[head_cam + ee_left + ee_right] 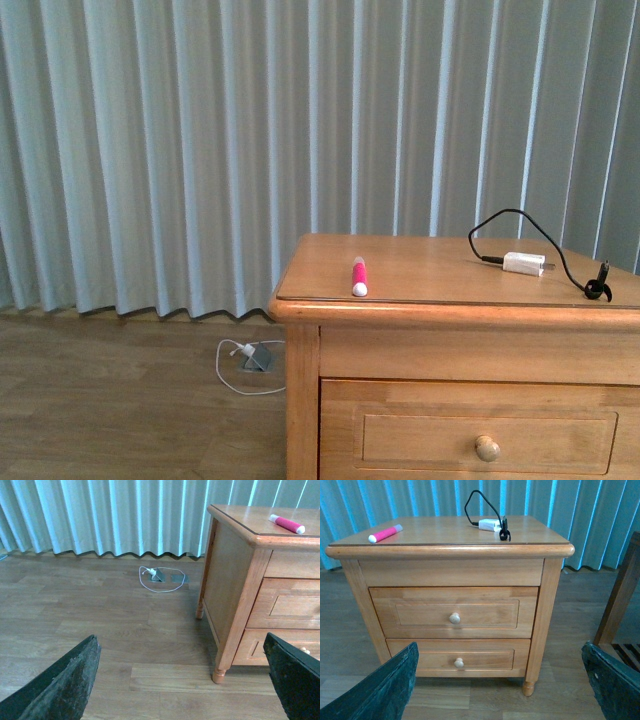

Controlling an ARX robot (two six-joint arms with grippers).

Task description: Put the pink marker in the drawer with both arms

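Well apart from spread right pincer (499, 647), pink marker (385, 533) on dresser top (445, 530)

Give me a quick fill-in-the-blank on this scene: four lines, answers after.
1. The pink marker lies on the ___ of the dresser.
2. In the right wrist view, the dresser shows ___ drawers.
3. The upper drawer is fully ___.
4. The white charger trails a ___ cable.

Missing words: top; two; shut; black.
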